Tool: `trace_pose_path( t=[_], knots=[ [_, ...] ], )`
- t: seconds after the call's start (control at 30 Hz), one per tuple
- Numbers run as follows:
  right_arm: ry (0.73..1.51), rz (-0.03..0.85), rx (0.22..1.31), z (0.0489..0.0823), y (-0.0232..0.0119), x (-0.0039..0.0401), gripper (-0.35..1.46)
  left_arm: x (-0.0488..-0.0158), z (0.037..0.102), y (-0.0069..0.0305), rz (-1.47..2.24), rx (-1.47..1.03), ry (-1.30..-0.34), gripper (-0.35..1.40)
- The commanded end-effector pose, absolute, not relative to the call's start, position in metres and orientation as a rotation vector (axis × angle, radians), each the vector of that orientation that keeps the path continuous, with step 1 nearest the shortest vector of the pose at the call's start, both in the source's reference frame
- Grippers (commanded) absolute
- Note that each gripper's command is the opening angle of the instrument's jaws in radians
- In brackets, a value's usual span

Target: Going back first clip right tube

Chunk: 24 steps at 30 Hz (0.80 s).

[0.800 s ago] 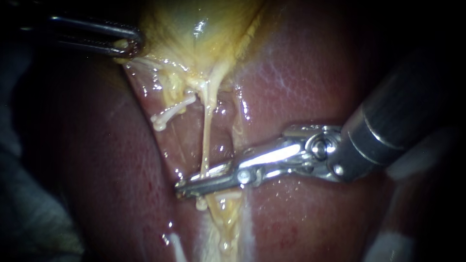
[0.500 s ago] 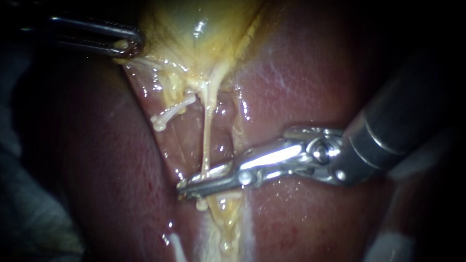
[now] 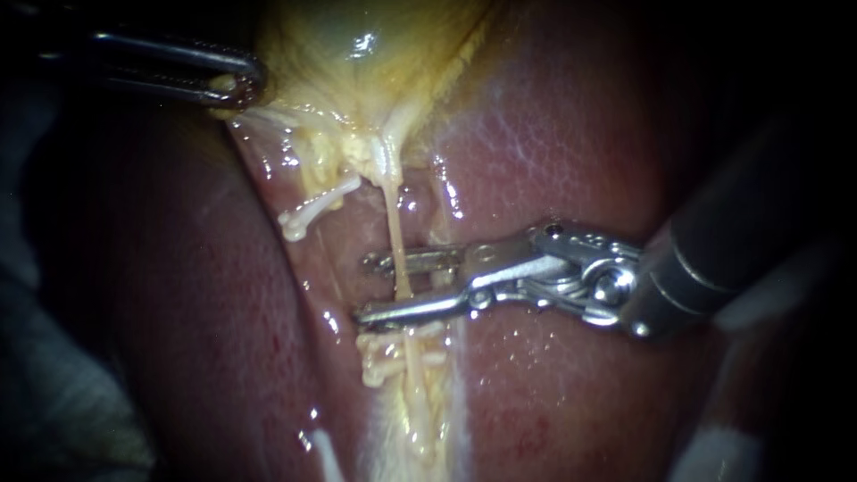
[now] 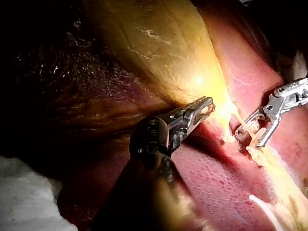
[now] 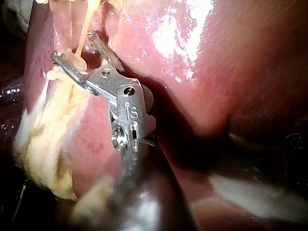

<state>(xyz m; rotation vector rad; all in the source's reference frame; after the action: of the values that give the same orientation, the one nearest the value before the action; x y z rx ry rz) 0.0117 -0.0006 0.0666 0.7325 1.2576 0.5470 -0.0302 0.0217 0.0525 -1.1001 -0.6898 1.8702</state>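
In the endoscope view, the slender dark-shafted left instrument is seen clamped on the edge of the yellowish, glistening gallbladder. The silver, hinged right instrument is held over the reddish-brown liver with its jaws apart. The thin, pale, stretched right tube is seen running between them, and a short whitish stub lies to its left.

In the left wrist view, the left instrument is shown closed on the gallbladder. Ahead of it, the right instrument is spread around the right tube.

In the right wrist view, the right tube is framed by the parted jaws of the right instrument, and yellow fatty tissue is seen beside them
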Motion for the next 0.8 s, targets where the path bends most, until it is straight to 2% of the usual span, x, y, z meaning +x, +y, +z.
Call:
trace_pose_path(
  t=[0.03, 0.23, 0.3, 0.5, 0.73, 0.8],
  knots=[
    [1.261, 0.534, 0.729, 0.0662, -0.0005, 0.0112, 0.5, -0.0302, 0.0525, 0.0217, 1.87, -1.1, -0.69, -0.35],
    [1.289, 0.452, 0.682, 0.0644, 0.0007, 0.0086, 0.5, -0.0301, 0.0525, 0.0217, 1.87, -1.1, -0.691, -0.35],
    [1.307, 0.395, 0.641, 0.0635, 0.0012, 0.0072, 0.5, -0.0301, 0.0525, 0.0217, 1.87, -1.101, -0.691, -0.35],
    [1.325, 0.308, 0.546, 0.0605, 0.0021, 0.003, 0.5, -0.0302, 0.0526, 0.0216, 1.87, -1.1, -0.689, -0.35],
    [1.164, 0.194, 0.462, 0.0582, 0.002, 0.0017, 0.5, -0.0303, 0.0529, 0.0214, 1.871, -1.101, -0.686, -0.35],
    [1.158, 0.191, 0.458, 0.0579, 0.0019, 0.0016, 0.5, -0.0304, 0.0531, 0.0213, 1.872, -1.101, -0.684, -0.35]
  ],
)
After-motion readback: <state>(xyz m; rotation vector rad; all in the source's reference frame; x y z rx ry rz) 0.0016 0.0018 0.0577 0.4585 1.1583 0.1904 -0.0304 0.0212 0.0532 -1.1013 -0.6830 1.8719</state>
